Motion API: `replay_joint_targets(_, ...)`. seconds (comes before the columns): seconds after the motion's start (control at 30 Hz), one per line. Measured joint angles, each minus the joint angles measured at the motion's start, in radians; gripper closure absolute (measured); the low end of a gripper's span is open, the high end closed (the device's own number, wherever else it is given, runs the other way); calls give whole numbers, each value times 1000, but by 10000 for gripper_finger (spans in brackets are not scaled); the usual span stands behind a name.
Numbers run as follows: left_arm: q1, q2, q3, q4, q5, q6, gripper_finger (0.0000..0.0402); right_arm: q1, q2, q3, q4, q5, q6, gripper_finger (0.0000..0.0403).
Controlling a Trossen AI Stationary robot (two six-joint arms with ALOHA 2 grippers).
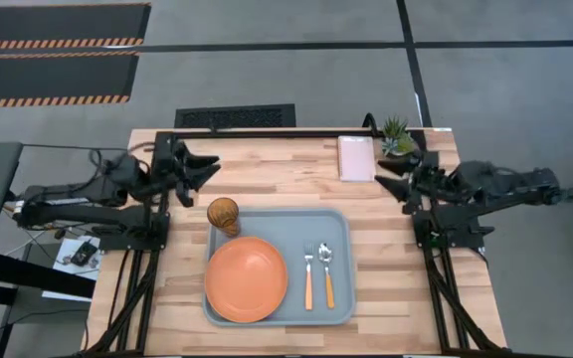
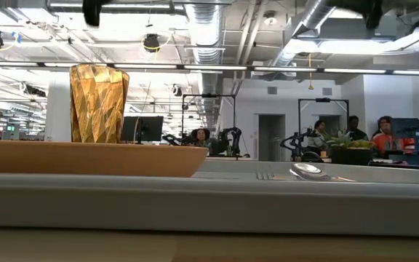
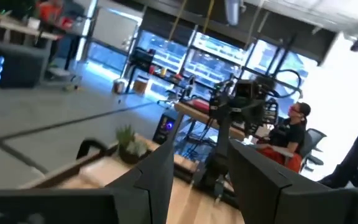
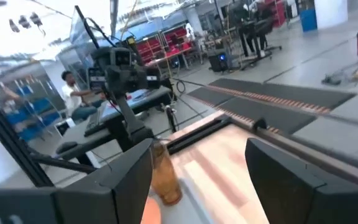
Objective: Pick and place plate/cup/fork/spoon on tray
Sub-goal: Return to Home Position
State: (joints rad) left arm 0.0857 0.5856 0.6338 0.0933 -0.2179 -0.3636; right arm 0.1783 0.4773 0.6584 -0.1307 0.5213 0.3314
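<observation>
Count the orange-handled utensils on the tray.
2: the fork and the spoon lie side by side on the tray, right of the plate. None appear hidden.

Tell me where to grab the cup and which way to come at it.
Grip the cup across its faceted side walls near the rim, coming straight down from above. It stands upright at the tray's far left corner, with the plate close on its near side, so a low sideways approach looks crowded. The left gripper, open, is nearest.

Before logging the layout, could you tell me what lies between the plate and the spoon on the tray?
In the high view, the fork lies between the plate and the spoon, on the tray.
</observation>
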Motion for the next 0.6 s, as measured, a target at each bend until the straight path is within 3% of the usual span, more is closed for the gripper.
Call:
replay_joint_targets(0.23, -22, -152, -297, 170, -42, -93, 264, 13, -53, -258, 184, -2, 104, 127)
replay_joint_targets(0.6, -54, -287, -497, 196, -118, -128, 264, 12, -54, -431, 370, -1, 110, 127)
